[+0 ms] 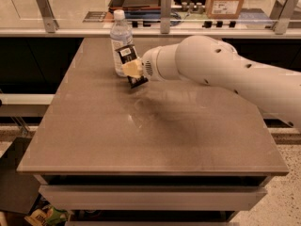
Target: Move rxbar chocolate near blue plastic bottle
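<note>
Gripper (133, 69), at the end of the white arm (221, 72) that is reaching in from the right, is clamping its pale fingers across the middle of the rxbar chocolate (127, 53) over the far left part of the brown table (155, 135). The dark bar is tilting, its white-labelled top end leaning toward the blue plastic bottle (120, 34) and overlapping the bottle's lower body in the camera view, while its bottom end is pointing down at the tabletop; whether that end is touching the surface cannot be told. The bottle is standing upright near the table's back edge, left of centre, with its white cap on.

Bare tabletop is stretching wide in front of the gripper and to the left of it, all the way to the near and left edges. The arm itself is crossing above the right rear part of the surface. Behind the back edge a glass barrier on metal posts (165, 6) is closing off that side, with a cardboard box (225, 1) sitting beyond it.
</note>
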{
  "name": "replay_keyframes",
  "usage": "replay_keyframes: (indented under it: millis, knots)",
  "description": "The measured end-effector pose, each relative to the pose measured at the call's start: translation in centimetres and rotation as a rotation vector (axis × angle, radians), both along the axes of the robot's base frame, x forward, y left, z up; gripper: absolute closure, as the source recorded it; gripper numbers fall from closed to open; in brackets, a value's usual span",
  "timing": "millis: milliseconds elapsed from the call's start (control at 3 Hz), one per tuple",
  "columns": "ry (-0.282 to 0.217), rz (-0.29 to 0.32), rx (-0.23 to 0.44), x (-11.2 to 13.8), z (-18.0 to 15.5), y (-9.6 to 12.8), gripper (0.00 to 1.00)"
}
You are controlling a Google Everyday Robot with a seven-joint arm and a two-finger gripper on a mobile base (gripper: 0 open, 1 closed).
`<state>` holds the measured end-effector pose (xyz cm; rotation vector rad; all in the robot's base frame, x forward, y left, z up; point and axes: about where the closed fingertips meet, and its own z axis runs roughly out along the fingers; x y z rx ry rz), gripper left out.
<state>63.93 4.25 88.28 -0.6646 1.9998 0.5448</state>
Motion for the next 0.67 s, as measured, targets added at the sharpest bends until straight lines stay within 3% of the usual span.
replay_keyframes:
  millis: [333, 667]
  knots:
    - [-0.003, 0.002, -0.001, -0.10, 0.18, 0.13, 0.84]
    - [-0.005, 0.004, -0.002, -0.18, 0.34, 0.26, 0.61]
